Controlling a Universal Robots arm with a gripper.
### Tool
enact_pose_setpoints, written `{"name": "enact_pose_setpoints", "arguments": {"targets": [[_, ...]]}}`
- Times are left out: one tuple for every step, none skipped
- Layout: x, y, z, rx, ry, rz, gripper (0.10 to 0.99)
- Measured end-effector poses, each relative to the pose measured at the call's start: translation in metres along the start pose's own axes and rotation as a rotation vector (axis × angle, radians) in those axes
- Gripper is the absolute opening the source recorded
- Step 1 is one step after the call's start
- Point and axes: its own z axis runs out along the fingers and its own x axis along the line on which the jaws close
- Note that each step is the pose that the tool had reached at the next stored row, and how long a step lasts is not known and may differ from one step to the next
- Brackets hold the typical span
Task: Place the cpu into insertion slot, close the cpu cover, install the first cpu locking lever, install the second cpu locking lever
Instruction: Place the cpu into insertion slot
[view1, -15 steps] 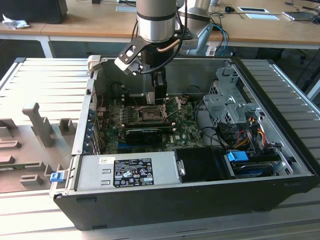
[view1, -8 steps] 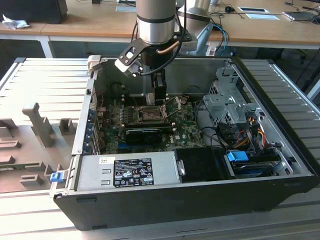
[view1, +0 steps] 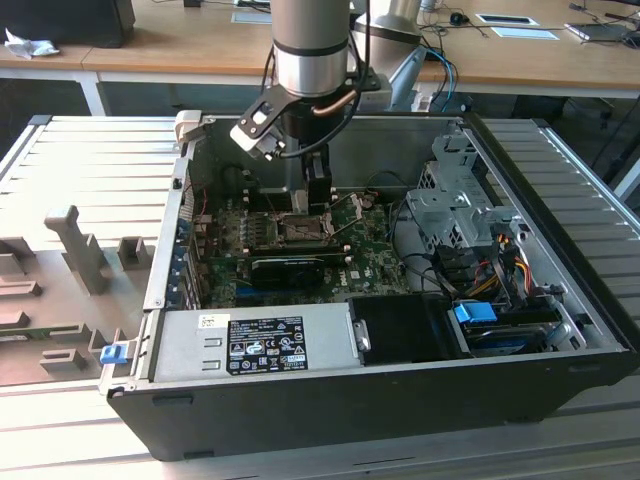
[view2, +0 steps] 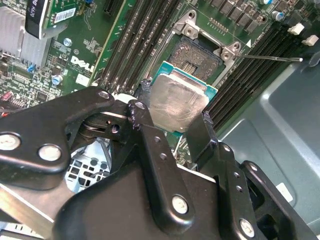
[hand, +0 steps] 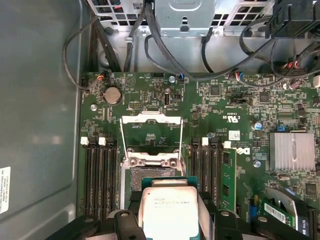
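My gripper (view2: 174, 111) is shut on the cpu (view2: 177, 102), a flat square chip with a dull silver top and a green rim. Its black fingers (view2: 145, 112) press on two opposite edges. The chip hangs tilted just above the open insertion slot (view2: 197, 55), partly overlapping it. In the first wrist view the cpu (hand: 167, 207) sits in the gripper (hand: 167, 220) right before the socket (hand: 150, 172). The cpu cover (hand: 150, 118), a grey frame, stands swung open beyond the socket. A thin locking lever (view2: 270, 58) sticks out sideways, unlatched. In the exterior view the gripper (view1: 315, 195) hovers over the motherboard socket (view1: 300, 228).
Memory slots (hand: 100, 175) flank the socket on both sides. A finned heat sink (hand: 292, 150) and black cables (hand: 200, 50) lie nearby. The grey case wall (hand: 40, 125) stands close. A power supply (view1: 255, 345) and drive cage (view1: 455, 205) fill the case's other parts.
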Motion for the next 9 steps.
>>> {"name": "enact_pose_setpoints", "arguments": {"targets": [[0.0002, 0.0000, 0.0003, 0.000, 0.0000, 0.000, 0.529], [0.0006, 0.0000, 0.0006, 0.000, 0.0000, 0.000, 0.529], [0.0010, 0.0000, 0.0009, 0.000, 0.0000, 0.000, 0.529], [0.0016, -0.0001, 0.0013, 0.000, 0.0001, 0.000, 0.529], [0.0020, -0.0001, 0.0015, 0.000, 0.0000, 0.000, 0.529], [0.0023, -0.0001, 0.0018, 0.000, 0.0001, 0.000, 0.529], [0.0025, -0.0001, 0.0023, 0.000, 0.0002, 0.000, 0.529], [0.0028, -0.0002, 0.0028, 0.000, 0.0001, 0.000, 0.529], [0.0031, -0.0003, 0.0038, 0.000, -0.0001, 0.000, 0.529]]}}
